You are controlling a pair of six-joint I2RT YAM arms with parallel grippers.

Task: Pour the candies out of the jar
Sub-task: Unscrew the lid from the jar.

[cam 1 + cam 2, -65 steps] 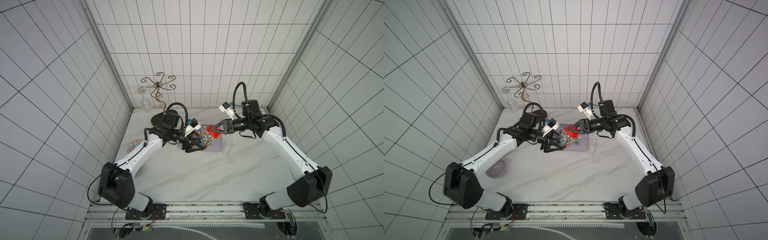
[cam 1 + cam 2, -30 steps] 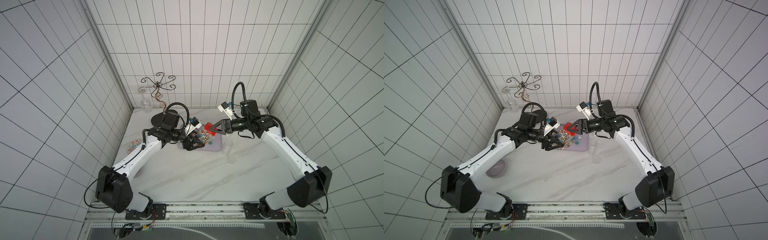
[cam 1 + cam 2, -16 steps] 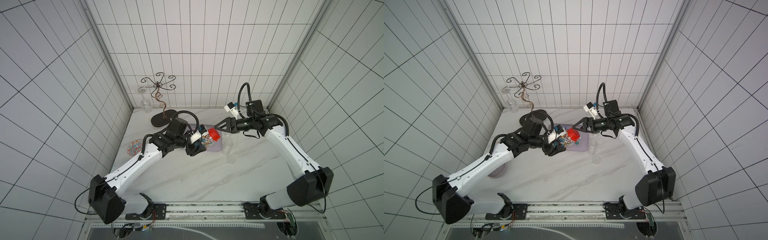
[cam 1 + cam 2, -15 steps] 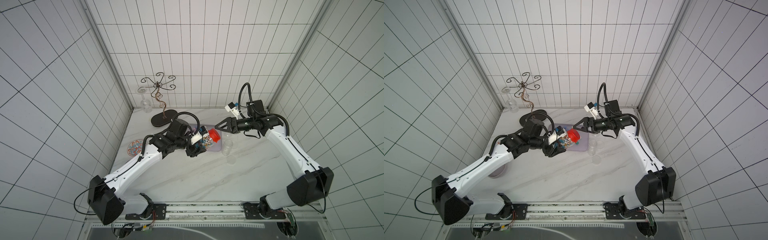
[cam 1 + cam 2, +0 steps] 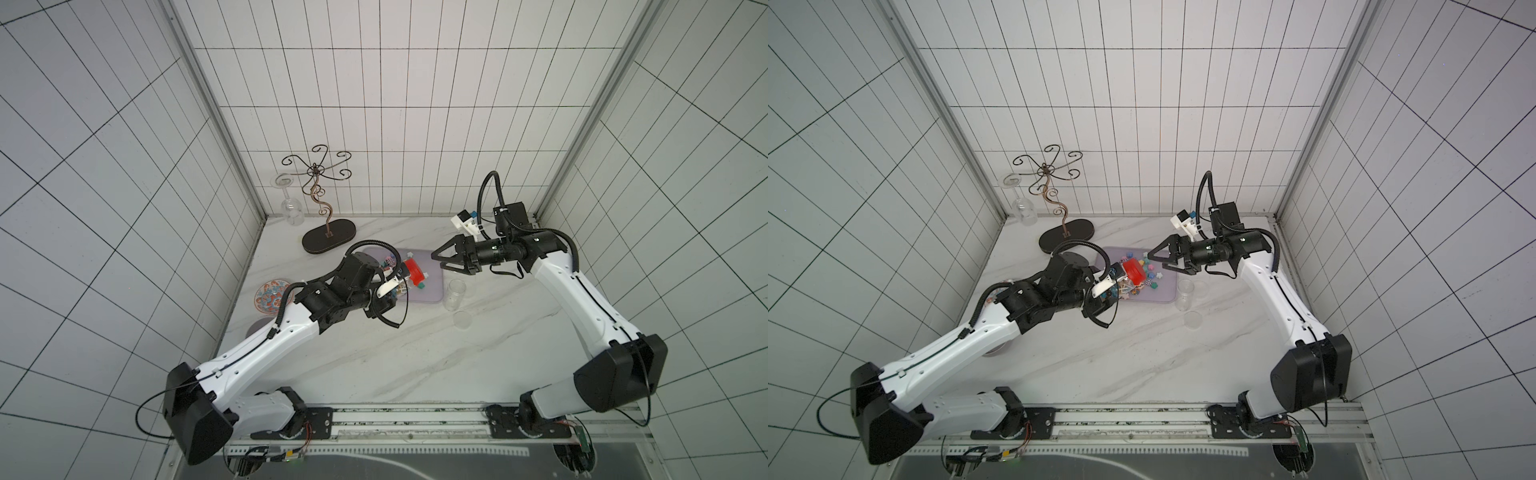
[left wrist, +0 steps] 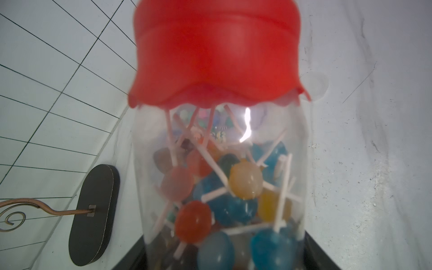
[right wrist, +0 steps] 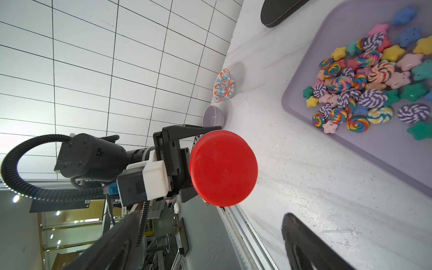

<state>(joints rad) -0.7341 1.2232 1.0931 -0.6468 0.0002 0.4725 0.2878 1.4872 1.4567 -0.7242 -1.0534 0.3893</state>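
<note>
the jar (image 6: 222, 187), red lid (image 7: 223, 164) on, hung nearly level by the tray (image 7: 385, 149) edge, candies (image 6: 245, 180) inside. it looked light, smooth, maybe slippery; the body seemed best to hold. left gripper (image 5: 394, 286) was clamped on it; right gripper (image 5: 438, 259) gaped wide, empty, near the lid.

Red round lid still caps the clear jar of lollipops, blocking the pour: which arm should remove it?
Likely right: the right gripper is open, empty and facing the round red lid; the left gripper is shut on the clear jar.
</note>
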